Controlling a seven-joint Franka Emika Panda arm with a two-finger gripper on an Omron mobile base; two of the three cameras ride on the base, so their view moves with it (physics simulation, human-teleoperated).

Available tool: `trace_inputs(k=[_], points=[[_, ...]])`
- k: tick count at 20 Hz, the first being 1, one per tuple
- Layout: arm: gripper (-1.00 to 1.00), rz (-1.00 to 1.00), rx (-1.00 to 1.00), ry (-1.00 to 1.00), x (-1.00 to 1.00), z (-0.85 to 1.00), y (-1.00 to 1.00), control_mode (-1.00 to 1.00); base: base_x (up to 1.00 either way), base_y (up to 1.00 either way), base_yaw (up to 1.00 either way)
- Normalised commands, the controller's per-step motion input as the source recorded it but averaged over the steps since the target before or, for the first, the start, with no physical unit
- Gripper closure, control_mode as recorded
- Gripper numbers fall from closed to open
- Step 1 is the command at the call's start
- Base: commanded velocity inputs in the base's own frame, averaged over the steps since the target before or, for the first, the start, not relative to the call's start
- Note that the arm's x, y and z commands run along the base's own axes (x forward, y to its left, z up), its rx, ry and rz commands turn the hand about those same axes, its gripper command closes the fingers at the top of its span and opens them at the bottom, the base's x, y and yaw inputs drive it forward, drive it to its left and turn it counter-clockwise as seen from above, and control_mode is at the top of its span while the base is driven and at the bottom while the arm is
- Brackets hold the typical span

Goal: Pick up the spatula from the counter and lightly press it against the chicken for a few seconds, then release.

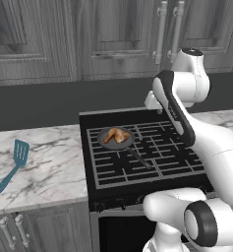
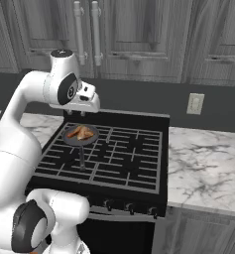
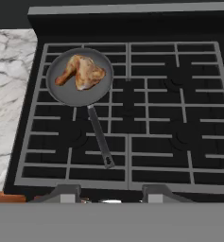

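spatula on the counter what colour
The spatula is teal blue, seen best in the left base view.

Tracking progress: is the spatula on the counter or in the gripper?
On the counter: the spatula lies flat, left of the stove.

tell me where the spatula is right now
In the left base view the spatula lies flat on the marble counter, left of the stove, well apart from the pan holding the chicken.
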Motion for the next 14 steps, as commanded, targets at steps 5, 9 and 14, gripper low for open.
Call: trace_inputs(k=[5,9,14], points=[[-1.00,0.00,-0.02,0.00,-0.01,0.00,0.07,-1.00,0.00,0.00,0.00],[-1.00,0.00,0.00,0.00,-0.01,0.00,0.08,-1.00,0.00,0.00,0.00],[-1.00,0.00,0.00,-0.05,-0.21,0.00,0.01,-1.00,0.00,0.00,0.00]])
